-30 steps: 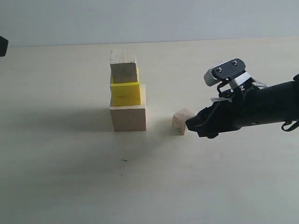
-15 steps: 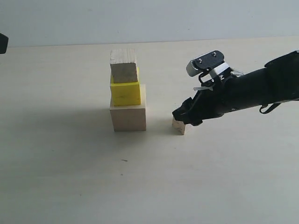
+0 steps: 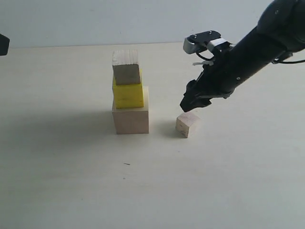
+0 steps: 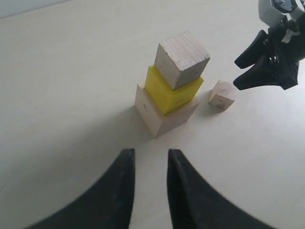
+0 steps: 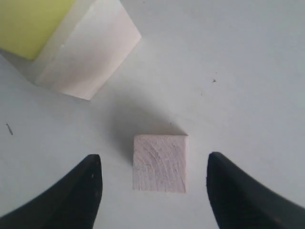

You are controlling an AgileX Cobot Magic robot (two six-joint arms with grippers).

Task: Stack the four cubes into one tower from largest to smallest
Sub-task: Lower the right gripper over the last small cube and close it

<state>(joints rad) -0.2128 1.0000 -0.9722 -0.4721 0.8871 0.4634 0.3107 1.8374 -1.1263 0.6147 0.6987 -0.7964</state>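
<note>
Three cubes stand stacked left of centre: a large pale wood cube (image 3: 130, 119) at the bottom, a bright yellow cube (image 3: 127, 95) on it, and a small wood cube (image 3: 126, 67) on top. A smaller wood cube (image 3: 187, 125) lies alone on the table to the right of the stack. My right gripper (image 3: 190, 102) hangs just above it, pointing down. In the right wrist view that cube (image 5: 160, 162) lies between the open fingers (image 5: 86, 191), touching neither. My left gripper (image 4: 150, 155) is back from the stack (image 4: 169, 90), its fingers slightly apart and holding nothing.
The table (image 3: 71, 181) is a bare pale surface with a light wall behind it. A small dark speck (image 3: 126, 164) lies in front of the stack. A dark piece of the left arm (image 3: 4, 45) shows at the left edge.
The right arm swung up and to the left, from low beside the loose cube to above it, with the gripper now pointing down. The loose cube and the stack have not moved.
</note>
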